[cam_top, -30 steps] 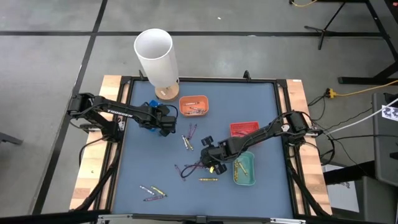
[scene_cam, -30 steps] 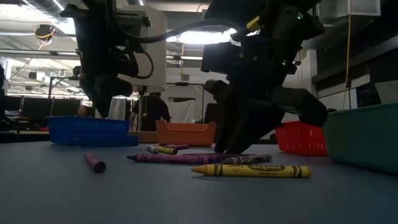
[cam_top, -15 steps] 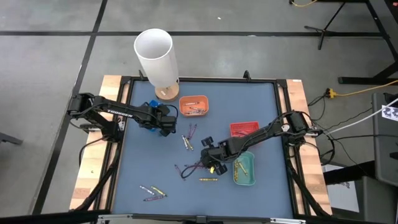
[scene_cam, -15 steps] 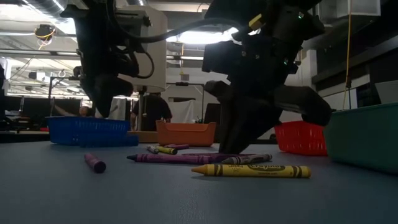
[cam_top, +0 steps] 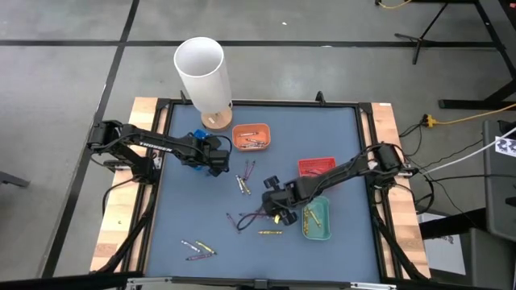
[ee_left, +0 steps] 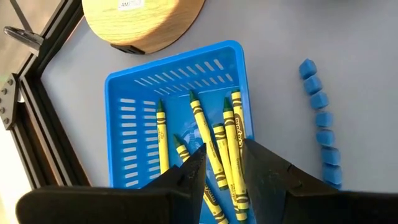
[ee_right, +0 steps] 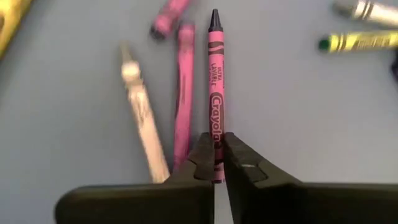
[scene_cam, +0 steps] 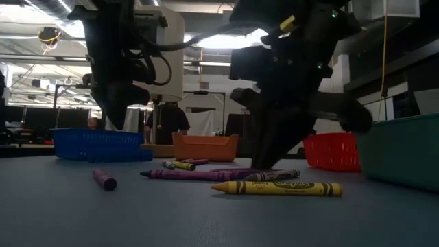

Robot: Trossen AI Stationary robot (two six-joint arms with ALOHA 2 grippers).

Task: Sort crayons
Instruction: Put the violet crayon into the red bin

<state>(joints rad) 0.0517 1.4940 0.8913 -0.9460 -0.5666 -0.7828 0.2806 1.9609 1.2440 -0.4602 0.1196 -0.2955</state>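
Note:
My right gripper (ee_right: pixel 217 155) is shut on a magenta crayon (ee_right: pixel 216 93) near the table's middle, its fingertips (scene_cam: pixel 272 165) down at the surface. A second magenta crayon (ee_right: pixel 181 93) and a pale one (ee_right: pixel 142 106) lie flat just beside it. A yellow crayon (scene_cam: pixel 274 187) and a purple one (scene_cam: pixel 195 175) lie on the table nearby. My left gripper (ee_left: pixel 222 165) hangs open above the blue tray (ee_left: pixel 134 106), which holds several yellow crayons (ee_left: pixel 214 137). In the high view it sits at the table's far left (cam_top: pixel 211 158). My right gripper pinches the magenta crayon by its two sides near the blunt end (ee_right: pixel 215 134), between the two fingertips. The fingers slant steeply down from above and stand on either side of the crayon. It lies along the table, its pointed tip (ee_right: pixel 214 15) away from the gripper.
An orange tray (cam_top: pixel 251 137), a red tray (cam_top: pixel 316 166) and a green tray (cam_top: pixel 317 220) stand around the right arm. A white tube (cam_top: pixel 201 72) on a wooden foot (cam_top: pixel 216 121) stands at the far edge. More loose crayons (cam_top: pixel 198 250) lie near the front left.
My right gripper has shut its fingers on the magenta crayon while staying over the same spot. The crayons on the table have kept their places.

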